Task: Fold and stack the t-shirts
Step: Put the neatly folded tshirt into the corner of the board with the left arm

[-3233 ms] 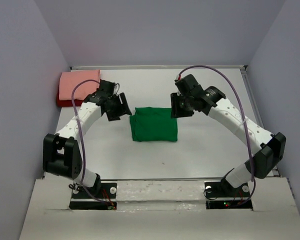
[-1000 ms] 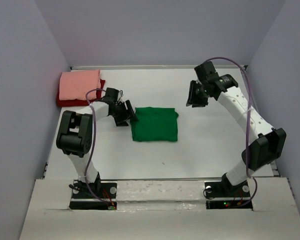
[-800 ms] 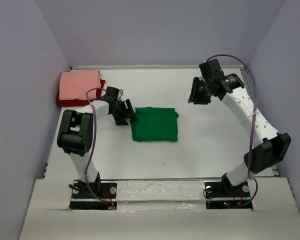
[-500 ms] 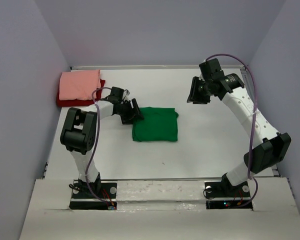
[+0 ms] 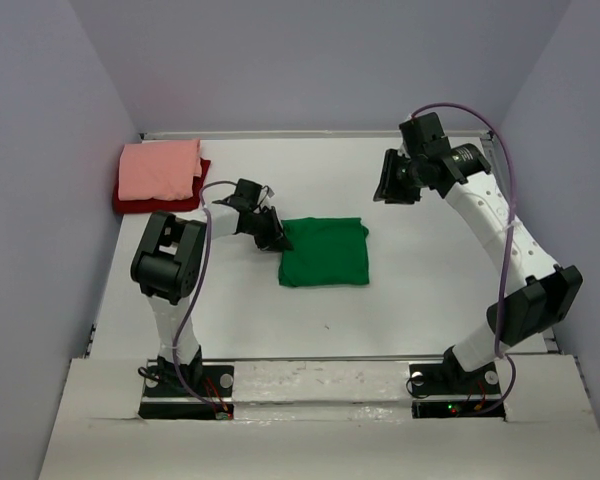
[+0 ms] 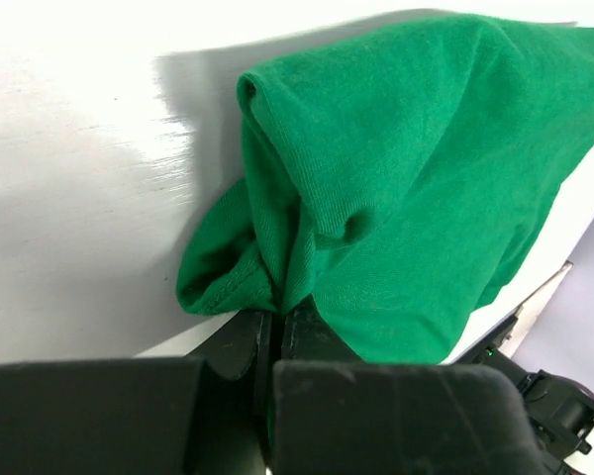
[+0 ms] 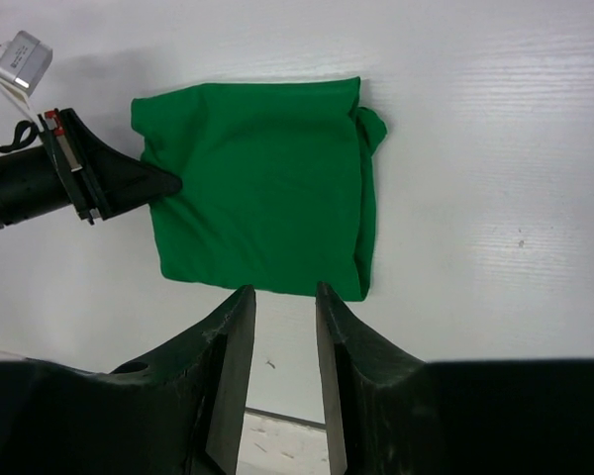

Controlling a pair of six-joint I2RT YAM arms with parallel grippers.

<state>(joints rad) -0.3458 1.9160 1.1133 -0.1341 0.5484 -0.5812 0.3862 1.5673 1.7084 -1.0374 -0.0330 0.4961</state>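
Now, table (image 5: 420, 300): white, filling the middle of the overhead view, with our arm bases along the bottom edge.
Green shirt (image 5: 325, 253): folded to a neat square and lying flat at the centre of the frame, well apart from the pile. Its left edge is bunched where we pinch it.
Pink shirt (image 5: 160, 170): folded, in the upper left of the frame, on top of the pile.
Dark red shirt (image 5: 155, 206): folded under the pink one, with only its lower and right edges showing.
Right gripper (image 5: 393, 180): raised in the upper right of the frame, jaws partway apart with nothing between them. Its camera looks down on the green square.
Left gripper (image 5: 275, 238): low at the green shirt's left edge, jaws clamped tight on a fold of the cloth.
Progress: we judge all three shirts folded and two stacked. What is left is carrying the green shirt to the upper left and laying it on the pink one. We hold it by one edge only, so the folds could fall open.
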